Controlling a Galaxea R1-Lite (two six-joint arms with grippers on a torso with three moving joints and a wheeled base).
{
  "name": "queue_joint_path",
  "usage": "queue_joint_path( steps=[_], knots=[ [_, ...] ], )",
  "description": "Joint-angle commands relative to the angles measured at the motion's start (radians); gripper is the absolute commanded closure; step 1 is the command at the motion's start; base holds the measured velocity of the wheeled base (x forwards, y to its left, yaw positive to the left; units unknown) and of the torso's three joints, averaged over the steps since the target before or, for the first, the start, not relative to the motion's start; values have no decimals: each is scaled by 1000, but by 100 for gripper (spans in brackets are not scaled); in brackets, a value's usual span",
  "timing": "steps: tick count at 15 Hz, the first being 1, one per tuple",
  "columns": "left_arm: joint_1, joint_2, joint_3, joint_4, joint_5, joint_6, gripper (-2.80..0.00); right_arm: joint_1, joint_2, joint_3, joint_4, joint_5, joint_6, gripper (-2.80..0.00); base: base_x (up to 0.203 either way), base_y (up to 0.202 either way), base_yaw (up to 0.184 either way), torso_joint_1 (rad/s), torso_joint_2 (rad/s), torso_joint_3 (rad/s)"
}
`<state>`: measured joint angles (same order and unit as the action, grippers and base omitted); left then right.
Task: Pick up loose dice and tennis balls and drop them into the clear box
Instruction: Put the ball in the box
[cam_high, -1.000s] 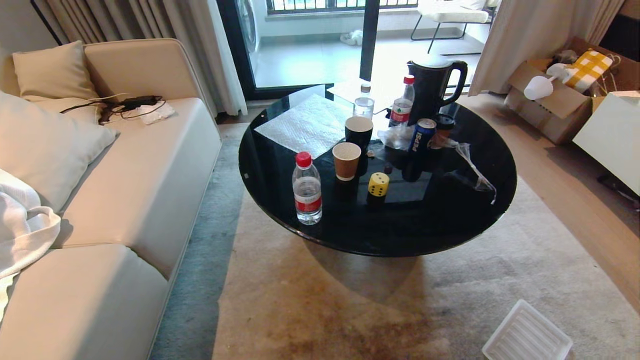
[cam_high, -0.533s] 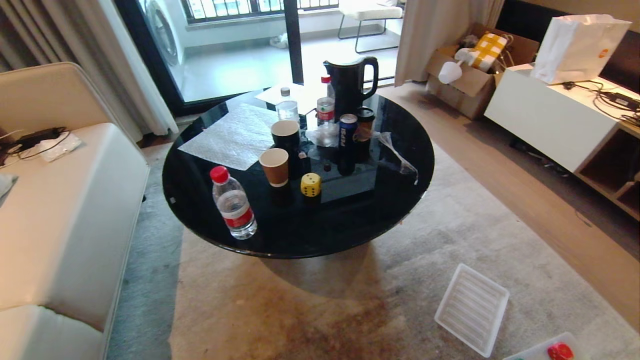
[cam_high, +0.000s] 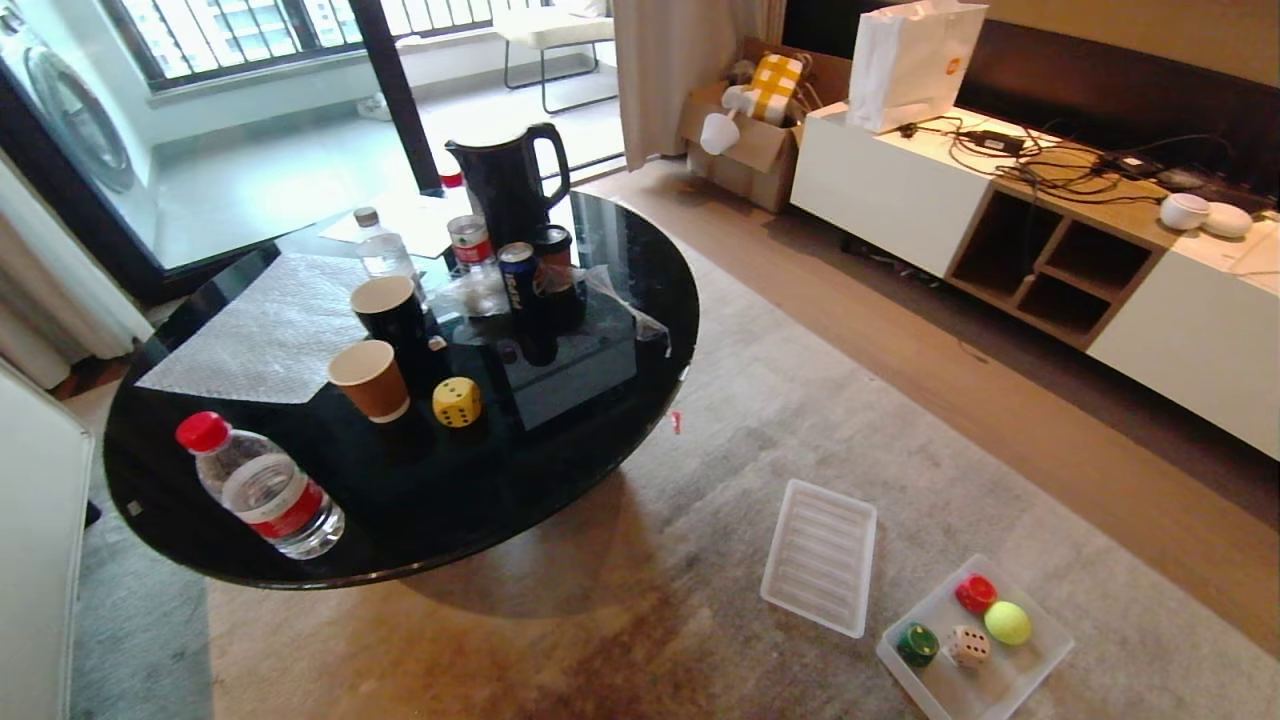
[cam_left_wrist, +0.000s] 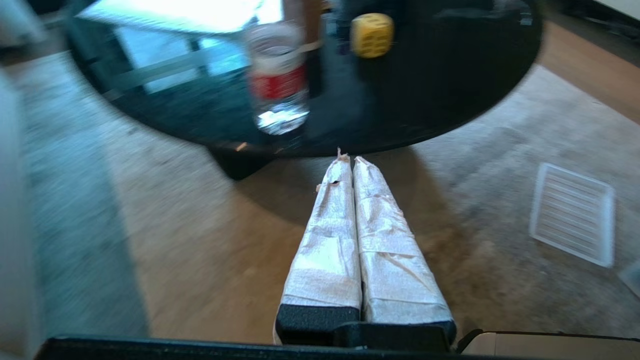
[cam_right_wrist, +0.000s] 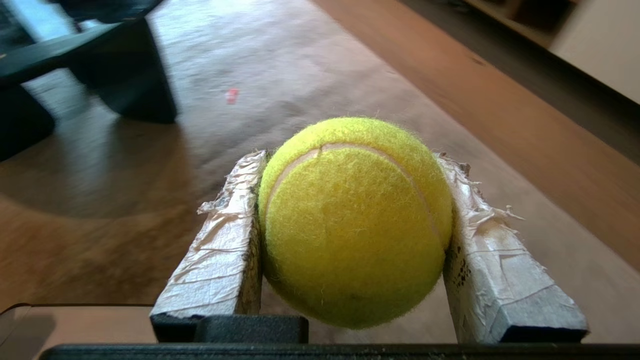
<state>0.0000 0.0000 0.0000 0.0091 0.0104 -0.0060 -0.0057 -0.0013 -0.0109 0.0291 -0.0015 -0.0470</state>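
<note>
Black glass table (cam_high: 560, 420) on rug; right gripper (cam_right_wrist: 350, 165) clamps tennis ball (cam_right_wrist: 352, 220); left gripper (cam_left_wrist: 348, 162) closed.

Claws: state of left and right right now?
Left claw: closed, empty.
Right claw: closed on a tennis ball.

A round black glass table (cam_high: 560, 440) is standing on a beige rug (cam_high: 700, 620) and is carrying a water bottle (cam_high: 262, 488) with a red cap, two paper cups (cam_high: 370, 378), a yellow die (cam_high: 457, 401), a Pepsi can (cam_high: 517, 290), a black kettle (cam_high: 505, 185) and a sheet of bubble wrap (cam_high: 265, 335). On the rug, a ribbed lid (cam_high: 820, 555) is lying just beside the clear box (cam_high: 1040, 665).
</note>
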Motion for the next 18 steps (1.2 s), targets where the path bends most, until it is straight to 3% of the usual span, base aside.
queue_joint_path(
  steps=[1,9,18],
  knots=[
    [0,0,0,0,0,-2,0,0,0,0,0,0,-1,0,-3,9,-165,5,0,-2],
    [0,0,1,0,0,0,0,0,0,0,0,0,-1,0,1,11,-150,1,2,1],
    [0,0,0,0,0,-2,0,0,0,0,0,0,-1,0,0,0,0,1,1,-6]
  ],
)
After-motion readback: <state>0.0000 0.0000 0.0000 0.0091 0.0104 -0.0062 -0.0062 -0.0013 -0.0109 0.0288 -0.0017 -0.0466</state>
